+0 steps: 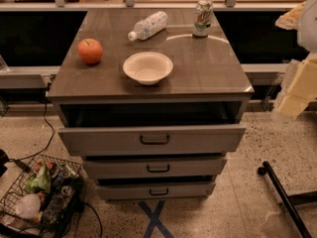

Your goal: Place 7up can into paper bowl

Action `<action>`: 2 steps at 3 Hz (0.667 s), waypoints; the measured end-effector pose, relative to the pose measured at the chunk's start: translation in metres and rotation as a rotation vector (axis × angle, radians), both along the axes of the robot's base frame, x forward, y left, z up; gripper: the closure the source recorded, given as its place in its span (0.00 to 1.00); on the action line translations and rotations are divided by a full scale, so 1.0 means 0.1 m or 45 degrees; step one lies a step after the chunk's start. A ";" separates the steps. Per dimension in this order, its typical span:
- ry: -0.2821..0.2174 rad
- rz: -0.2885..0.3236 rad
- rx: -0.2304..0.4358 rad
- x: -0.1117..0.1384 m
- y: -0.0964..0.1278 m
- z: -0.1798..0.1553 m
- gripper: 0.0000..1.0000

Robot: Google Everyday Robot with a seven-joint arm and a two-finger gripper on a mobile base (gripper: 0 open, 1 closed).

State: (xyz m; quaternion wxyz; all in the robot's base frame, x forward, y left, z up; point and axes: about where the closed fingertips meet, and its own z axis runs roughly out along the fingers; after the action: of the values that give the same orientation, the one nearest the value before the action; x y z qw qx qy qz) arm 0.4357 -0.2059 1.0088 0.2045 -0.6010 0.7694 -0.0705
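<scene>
The 7up can (202, 18) stands upright at the back right of the grey cabinet top (213, 73). The paper bowl (148, 67) sits empty near the front middle of the top, well in front and to the left of the can. My gripper (291, 103) is the pale, blurred shape at the right edge of the view. It hangs beside the cabinet's right side, apart from both the can and the bowl, and it holds nothing I can see.
A red apple (90, 51) sits left of the bowl. A clear water bottle (147, 26) lies on its side at the back. The top drawer (153, 139) is pulled partly out. A wire basket of litter (39, 197) and a black leg (282, 192) are on the floor.
</scene>
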 end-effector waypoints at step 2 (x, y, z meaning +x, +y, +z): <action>-0.047 -0.024 0.025 0.11 -0.01 -0.02 0.00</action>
State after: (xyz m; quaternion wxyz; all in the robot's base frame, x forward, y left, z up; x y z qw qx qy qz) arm 0.4471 -0.2073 1.0072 0.2239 -0.5902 0.7719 -0.0759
